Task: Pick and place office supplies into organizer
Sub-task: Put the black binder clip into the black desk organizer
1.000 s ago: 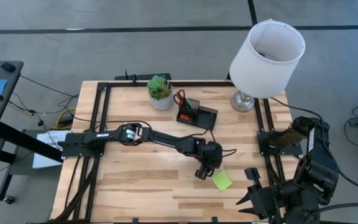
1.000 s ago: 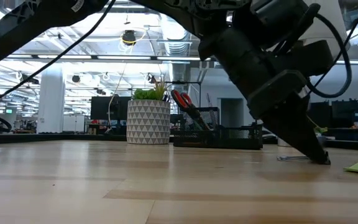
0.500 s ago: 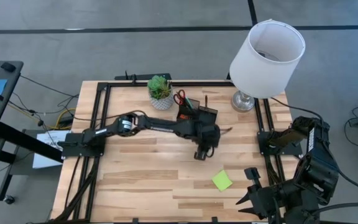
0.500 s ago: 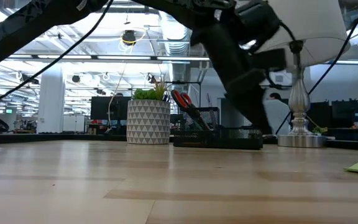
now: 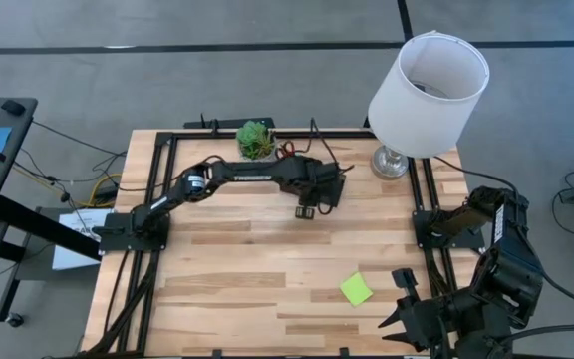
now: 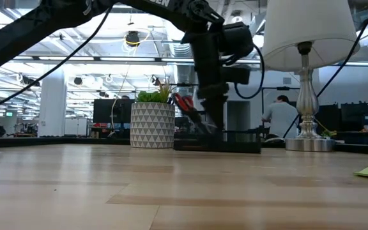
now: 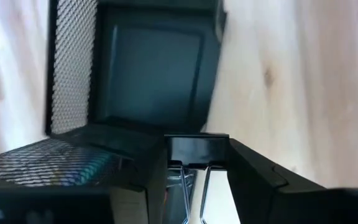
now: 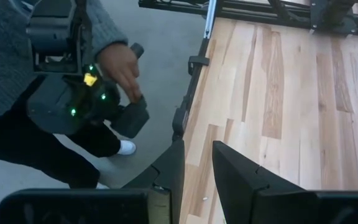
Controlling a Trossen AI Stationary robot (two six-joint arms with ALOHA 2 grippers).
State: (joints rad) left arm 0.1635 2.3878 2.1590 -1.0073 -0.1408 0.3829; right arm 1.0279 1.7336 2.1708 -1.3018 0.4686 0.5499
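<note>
**One black clip carried to the organizer**

Two arms show in the high view. The left arm reaches across the counter (image 5: 217, 289) and its left claw (image 5: 310, 207) hangs at the near edge of the black organizer (image 5: 329, 185), probably lined up to drop its load into the low tray. The plant pot (image 5: 256, 141) stands just beside the organizer, and the lamp (image 5: 422, 90) on the other side. The sticky-note pad (image 5: 357, 290) lies well apart from the organizer, not yet collected. The right arm waits folded at the counter's edge, far from the organizer.

From the low view, the left arm descends in front of the organizer, with the red-handled scissors (image 6: 185, 103) standing in it. The lamp stem rises close by, a possible obstacle.

From the left wrist view, the fingers are clamped on a black clip (image 7: 196, 150), the tray's dark floor beyond.

From the right wrist view, the right claw (image 8: 197, 165) is parted and empty; a person holding a device stands beyond the counter.
</note>
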